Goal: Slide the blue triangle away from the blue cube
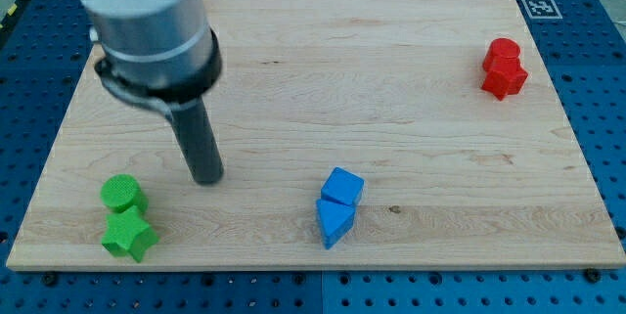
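The blue triangle lies near the view's bottom, just right of centre. The blue cube sits directly above it and touches it. My tip is on the board well to the left of both blue blocks, about level with the cube. It touches no block.
A green cylinder and a green star sit at the bottom left, close to my tip. Two red blocks sit stacked close together at the top right. The wooden board ends at a blue pegboard table all around.
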Controlling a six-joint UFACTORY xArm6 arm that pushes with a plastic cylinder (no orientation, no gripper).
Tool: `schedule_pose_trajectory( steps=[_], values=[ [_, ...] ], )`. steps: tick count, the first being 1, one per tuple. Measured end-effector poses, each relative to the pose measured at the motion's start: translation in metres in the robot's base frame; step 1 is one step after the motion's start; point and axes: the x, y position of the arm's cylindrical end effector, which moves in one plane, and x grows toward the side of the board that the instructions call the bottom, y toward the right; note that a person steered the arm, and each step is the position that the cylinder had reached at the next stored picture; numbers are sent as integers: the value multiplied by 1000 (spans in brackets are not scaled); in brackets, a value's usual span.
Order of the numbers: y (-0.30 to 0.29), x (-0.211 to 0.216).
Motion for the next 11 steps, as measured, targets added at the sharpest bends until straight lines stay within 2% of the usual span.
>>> schedule_pose_trajectory(
  steps=[1, 3, 4, 8, 11],
  values=[
    [8, 34],
    [36, 49],
    [76, 65],
    [107, 52],
    [171, 52]
  ],
)
